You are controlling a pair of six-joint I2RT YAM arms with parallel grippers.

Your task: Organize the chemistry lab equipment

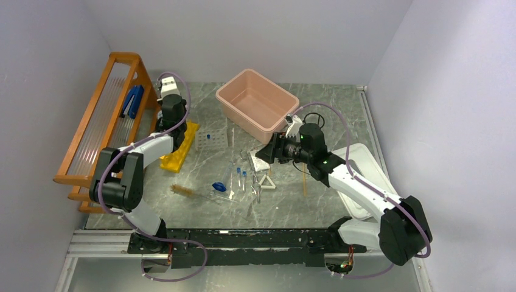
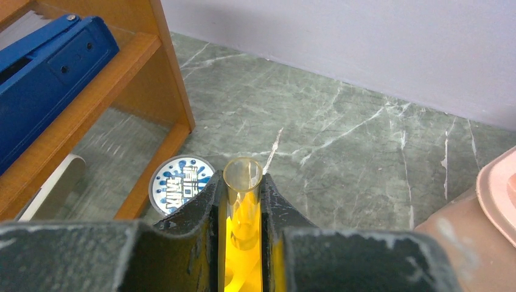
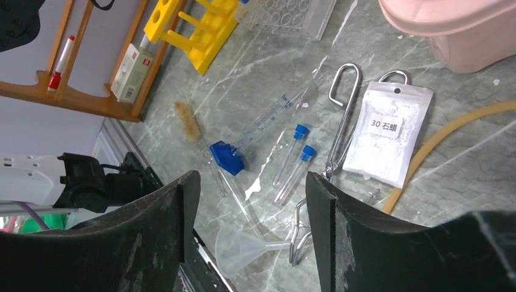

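Tube [image 2: 243, 198]: clear, open-mouthed, upright between the fingers of the left claw [image 2: 243, 182], at the yellow rack [image 1: 181, 151]; above a hole or already partly in one, cannot tell which.
Left claw state: clenched on the tube just below its rim.
Tube handling: light, stiff, smooth-walled, probably brittle; calls for a gentle squeeze, kept vertical, lowered straight down.
Right claw [image 3: 251, 181]: released, jaws wide, nothing between them, hovers above the loose items.
Blue-capped tubes [image 3: 297, 159]: 2, side by side on the surface [image 3: 255, 73]; light, prone to roll; best taken mid-barrel, across the length.
Tongs [image 3: 341, 115]: rigid, thin metal, flat on the surface; hard to get under, the loop end the likelier hold.
Rubber tubing [image 3: 438, 143]: soft, floppy, likely to trail.
Brush [image 3: 187, 120]: light, yielding bristles; the wire stem the better hold.
Edges: wooden shelf [image 1: 91, 134] just beside the rack; pink tub [image 1: 257, 103] behind the pile.
Open room: bare surface nearer the arm bases, in front of the pile.
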